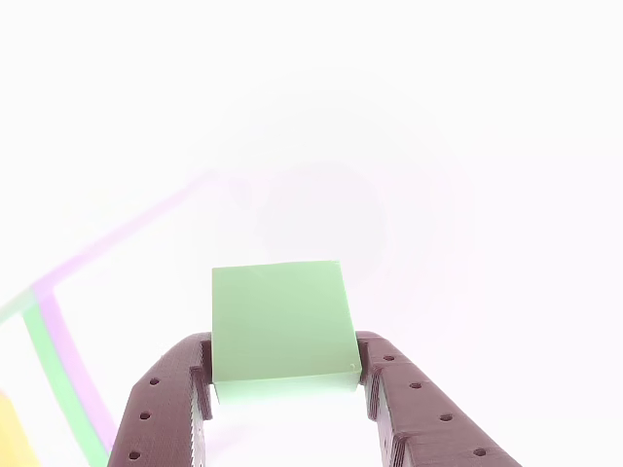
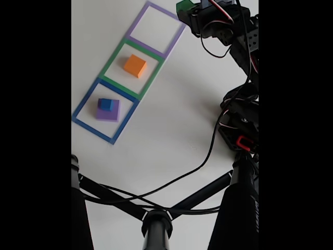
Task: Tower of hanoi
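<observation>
A green block [image 1: 280, 319] is held between the two dark fingers of the gripper [image 1: 282, 389] in the other view. The jaws are closed onto its left and right sides, parted only by the block's own width, and the block appears lifted clear of the white surface, so a firm carrying grip is judged. In the fixed view the same green block [image 2: 184, 7] is seen at the tip of the gripper [image 2: 187, 11], at the top of the picture, just beside the upper right corner of the purple outline [image 2: 137, 26]. That square holds nothing inside it.

The remaining pieces are seen lying in the other two squares of the row. An orange block [image 2: 135, 65] rests alone inside the green outline [image 2: 111, 65], roughly centred. A small blue cube [image 2: 105, 104] sits on top of a purple slab [image 2: 108, 111], the pair standing inside the blue outline [image 2: 83, 110]. The smaller-on-larger stacking is consistent with the rules of the puzzle.

The other view is heavily overexposed; parts of green and purple outline lines are made out at its left, with a yellow patch at the lower left corner that cannot be identified.

It is judged that the green block is in transit, and the empty purple square seems its likely destination. A level release is called for, since foam may cling to a finger.
</observation>
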